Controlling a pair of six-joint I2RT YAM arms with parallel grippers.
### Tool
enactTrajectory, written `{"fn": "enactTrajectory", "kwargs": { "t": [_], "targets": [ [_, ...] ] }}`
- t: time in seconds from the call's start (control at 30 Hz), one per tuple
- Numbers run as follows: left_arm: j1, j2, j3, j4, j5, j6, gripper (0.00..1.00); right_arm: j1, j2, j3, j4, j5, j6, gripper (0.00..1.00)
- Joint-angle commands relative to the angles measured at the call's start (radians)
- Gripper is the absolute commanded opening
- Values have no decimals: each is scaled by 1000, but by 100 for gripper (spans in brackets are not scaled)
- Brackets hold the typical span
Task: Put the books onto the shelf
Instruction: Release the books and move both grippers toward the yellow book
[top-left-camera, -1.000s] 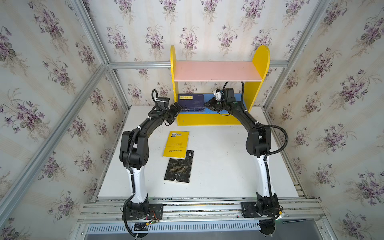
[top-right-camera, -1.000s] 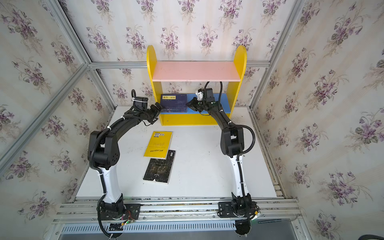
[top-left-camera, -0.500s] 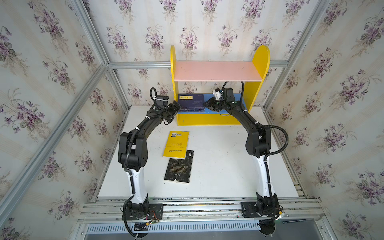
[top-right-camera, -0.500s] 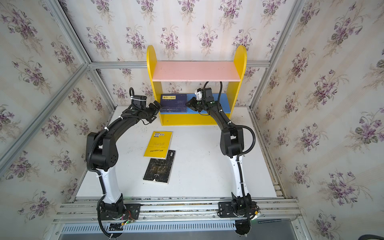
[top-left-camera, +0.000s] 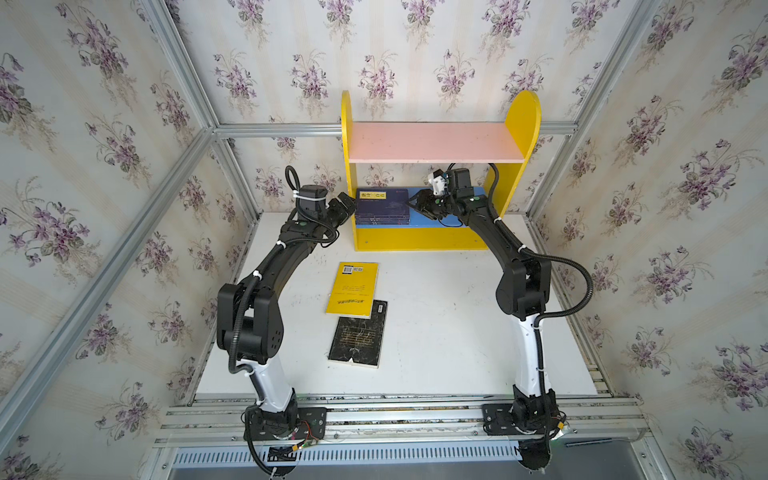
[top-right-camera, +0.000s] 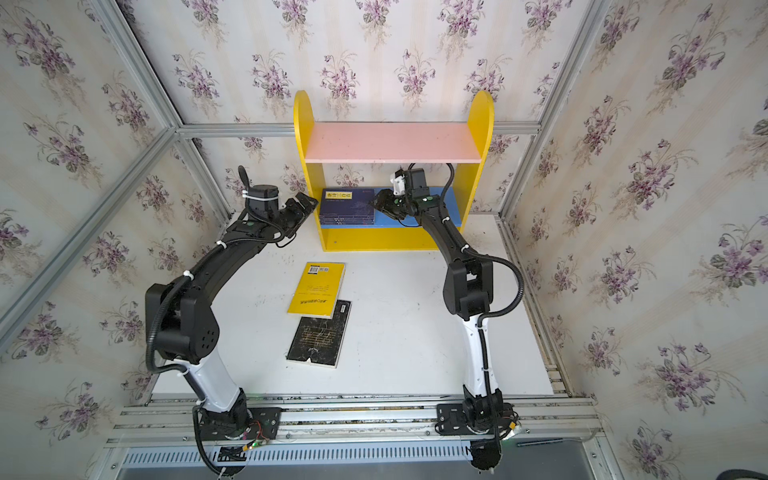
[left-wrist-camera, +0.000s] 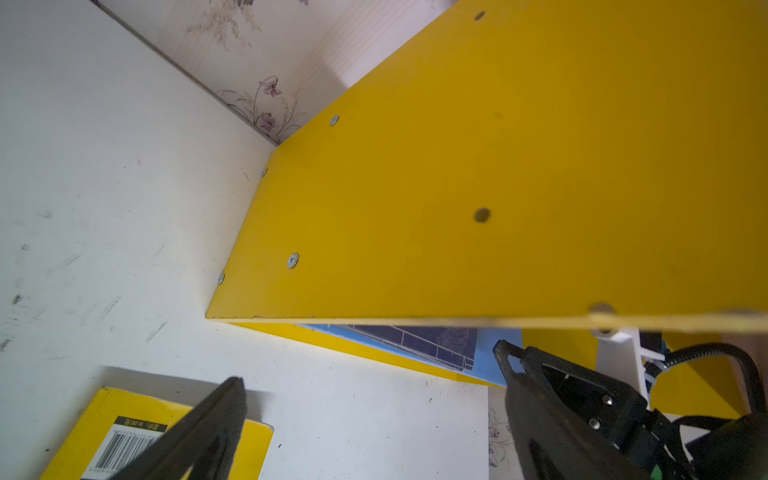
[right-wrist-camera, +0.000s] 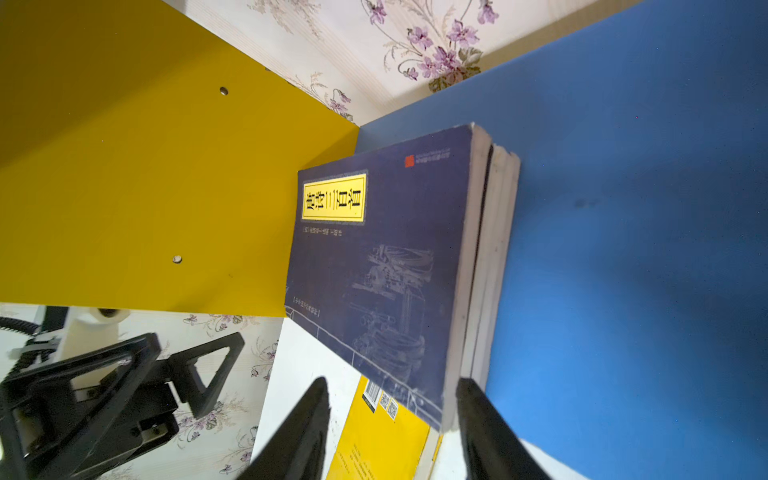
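Navy book stack (right-wrist-camera: 386, 266) lies beyond the half-open right gripper (right-wrist-camera: 392, 381), not clamped.

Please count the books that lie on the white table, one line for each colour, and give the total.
yellow book: 1
black book: 1
navy: 0 (the navy stack lies on the shelf)
Total on the table: 2

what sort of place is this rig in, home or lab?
Probably a lab test cell dressed as a room: floral wallpaper on aluminium framing, robot arms bolted to a rail, small bookshelf.
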Motion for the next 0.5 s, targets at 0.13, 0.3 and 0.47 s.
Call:
{"fn": "enactTrajectory", "kwargs": {
  "t": [0.13,0.3,0.47],
  "targets": [
    [-7,-164,-183,23,81,162,99,22,-151,-163,10,105,-49,62],
    [-8,-255,-332,22,59,181,99,23,-327,-485,214,147,26,65],
    [2,-282,-419,0,58,206,99,45,-471,-760,359,203,87,68]
  ]
}}
